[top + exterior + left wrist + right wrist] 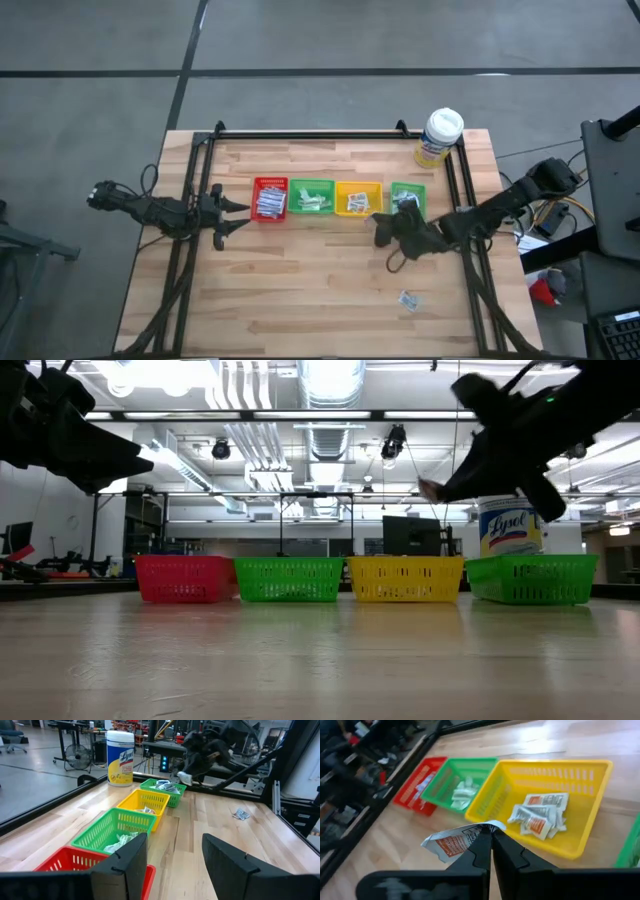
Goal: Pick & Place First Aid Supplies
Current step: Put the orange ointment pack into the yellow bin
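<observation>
Loose packet: one small grey-white packet (408,299) lies alone on the bare wood of the tabletop (320,290), near the front right, well apart from the trays.
Right claw: the right claw (490,837) has its fingers pinched together on a white packet with orange print (454,841), held in the air above the wood just in front of the yellow tray; the high view places this claw (385,228) close to the gap between the yellow tray and the right-hand green tray.
Left claw: the left claw (232,215) waits at the left side, just beside the red tray, its fingers partly open with nothing between them.
Red tray: the red tray (270,182) holds long white printed strips (270,203).
Green tray: the next tray, green (312,183), holds pale green-white sachets (461,793).
Yellow tray: the yellow tray (582,842) holds white packets with orange print (538,815).
Right-hand green tray: the last green tray (407,186) holds grey-white packets (165,785).
Tub: a white-lidded, yellow-labelled tub (438,138) stands upright at the far right corner, behind the row.
</observation>
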Tool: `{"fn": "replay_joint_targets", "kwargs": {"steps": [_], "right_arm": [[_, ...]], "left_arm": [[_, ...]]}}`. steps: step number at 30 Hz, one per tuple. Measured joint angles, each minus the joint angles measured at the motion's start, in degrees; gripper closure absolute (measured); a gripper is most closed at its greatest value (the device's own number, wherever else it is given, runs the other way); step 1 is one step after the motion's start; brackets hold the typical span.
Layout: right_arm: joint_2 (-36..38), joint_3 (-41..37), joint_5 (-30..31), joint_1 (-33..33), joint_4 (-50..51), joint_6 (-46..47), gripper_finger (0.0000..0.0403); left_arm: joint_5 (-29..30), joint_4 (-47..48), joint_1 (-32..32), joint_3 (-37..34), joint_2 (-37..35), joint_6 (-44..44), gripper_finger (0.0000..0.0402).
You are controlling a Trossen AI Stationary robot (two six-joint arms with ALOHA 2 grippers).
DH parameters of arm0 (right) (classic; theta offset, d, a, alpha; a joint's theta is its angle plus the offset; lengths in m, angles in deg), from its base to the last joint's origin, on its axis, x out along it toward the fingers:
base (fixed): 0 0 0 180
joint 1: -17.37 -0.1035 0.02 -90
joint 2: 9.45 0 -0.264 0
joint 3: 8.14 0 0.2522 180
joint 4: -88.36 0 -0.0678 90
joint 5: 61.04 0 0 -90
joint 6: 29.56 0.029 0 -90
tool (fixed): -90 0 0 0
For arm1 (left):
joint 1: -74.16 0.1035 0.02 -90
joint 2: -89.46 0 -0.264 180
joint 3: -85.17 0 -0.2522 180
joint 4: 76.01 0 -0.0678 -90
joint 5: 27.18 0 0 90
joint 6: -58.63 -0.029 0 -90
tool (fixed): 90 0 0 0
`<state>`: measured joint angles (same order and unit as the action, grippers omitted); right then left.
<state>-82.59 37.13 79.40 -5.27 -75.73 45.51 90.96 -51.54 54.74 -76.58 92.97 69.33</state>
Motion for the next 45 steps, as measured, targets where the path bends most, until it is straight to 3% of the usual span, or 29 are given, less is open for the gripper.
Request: {"fn": "replay_joint_targets", "kwargs": {"steps": [8, 17, 25, 45], "right_arm": [[0.4, 0.0, -9.4, 10.0, -2.2, 0.4, 0.0394], [0.6, 0.0, -10.4, 15.9, -8.9, -1.7, 0.0394], [0.6, 0.0, -10.4, 16.3, -14.5, -6.2, 0.0394], [0.6, 0.0, -10.4, 16.3, -14.7, -3.1, 0.0394]], "left_arm": [[0.0, 0.0, 0.0, 0.0, 0.0, 0.0, 0.0213], [0.0, 0.0, 0.0, 0.0, 0.0, 0.0, 0.0213], [0.0, 0.0, 0.0, 0.0, 0.0, 0.0, 0.0213], [0.0, 0.0, 0.0, 0.0, 0.0, 0.0, 0.0213]]}}
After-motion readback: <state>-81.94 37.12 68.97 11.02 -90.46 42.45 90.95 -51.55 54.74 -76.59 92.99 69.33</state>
